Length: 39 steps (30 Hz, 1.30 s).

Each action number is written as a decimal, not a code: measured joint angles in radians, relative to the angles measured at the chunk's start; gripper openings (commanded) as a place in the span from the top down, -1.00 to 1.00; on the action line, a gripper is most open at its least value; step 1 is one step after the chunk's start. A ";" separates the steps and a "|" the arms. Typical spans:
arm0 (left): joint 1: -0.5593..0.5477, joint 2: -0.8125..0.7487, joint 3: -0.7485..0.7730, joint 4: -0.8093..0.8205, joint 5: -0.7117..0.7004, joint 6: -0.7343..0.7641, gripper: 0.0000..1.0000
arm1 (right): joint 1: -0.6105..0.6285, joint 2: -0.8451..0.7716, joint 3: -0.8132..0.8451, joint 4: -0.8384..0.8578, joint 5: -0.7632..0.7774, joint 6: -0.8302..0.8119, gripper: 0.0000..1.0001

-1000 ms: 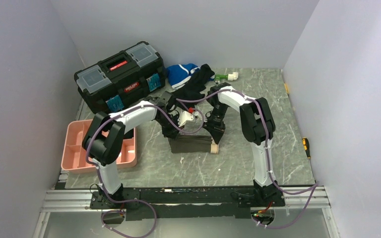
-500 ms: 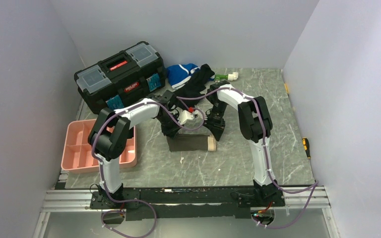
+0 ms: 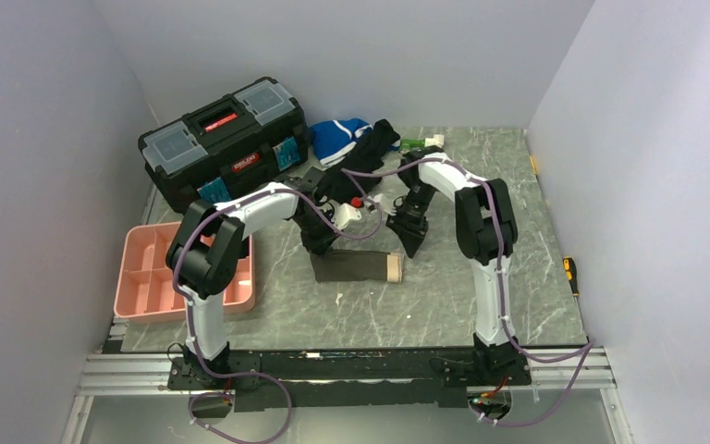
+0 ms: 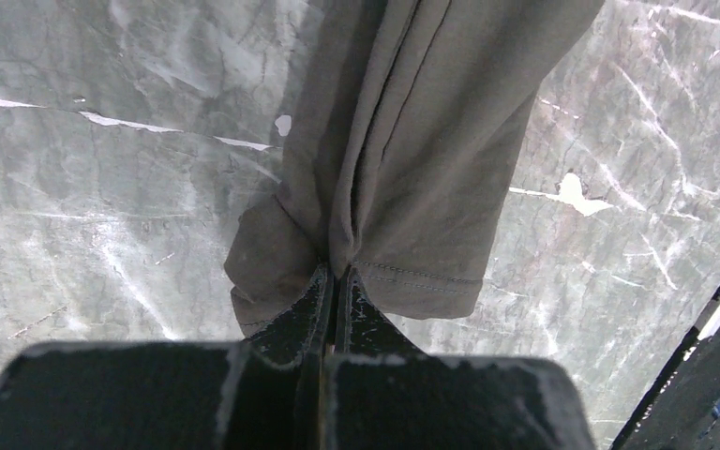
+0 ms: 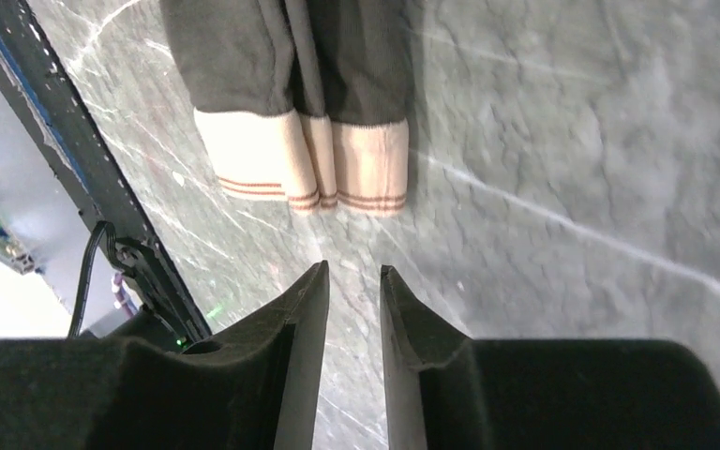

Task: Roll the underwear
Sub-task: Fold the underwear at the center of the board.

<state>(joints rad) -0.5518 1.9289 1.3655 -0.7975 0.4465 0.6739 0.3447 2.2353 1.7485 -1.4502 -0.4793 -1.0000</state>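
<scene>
Now that the right end effector has let go of the beige waistband and slid slightly toward the rear of the bench, its jaws stand a little apart with nothing between them. The banded end lies flat on the marbled surface just ahead of its fingertips; a second ago the end effector was down on that end. The underwear lies as a narrow folded strip near the middle of the bench, between the two arms, with the waistband to the right. The left end effector stays closed, its tips pinching the grey hem at the opposite end. By my reading, the fold into a strip is finished and no roll has begun, since the fabric is flat along its whole length. Rolling would likely start from one end while the other is held.
</scene>
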 measured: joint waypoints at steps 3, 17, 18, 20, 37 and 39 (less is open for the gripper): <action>0.000 0.000 0.005 0.005 -0.001 -0.026 1.00 | -0.027 -0.062 -0.028 0.020 -0.027 0.014 0.34; 0.000 0.000 0.011 0.074 -0.008 -0.138 1.00 | -0.054 -0.277 -0.262 0.282 -0.237 0.209 0.05; 0.000 0.000 0.010 0.085 -0.013 -0.146 1.00 | -0.055 -0.277 -0.274 0.298 -0.245 0.219 0.04; 0.000 0.000 0.009 0.102 -0.023 -0.163 1.00 | -0.055 -0.277 -0.286 0.316 -0.262 0.235 -0.02; 0.010 0.000 -0.005 0.167 -0.057 -0.228 1.00 | -0.040 -0.275 -0.312 0.407 -0.236 0.279 -0.37; 0.010 0.000 -0.005 0.168 -0.057 -0.228 1.00 | -0.037 -0.274 -0.318 0.412 -0.232 0.279 -0.37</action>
<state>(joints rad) -0.5415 1.9289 1.3605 -0.6296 0.3897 0.4461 0.3080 1.9617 1.4307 -1.0382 -0.7113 -0.7208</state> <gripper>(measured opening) 0.014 0.683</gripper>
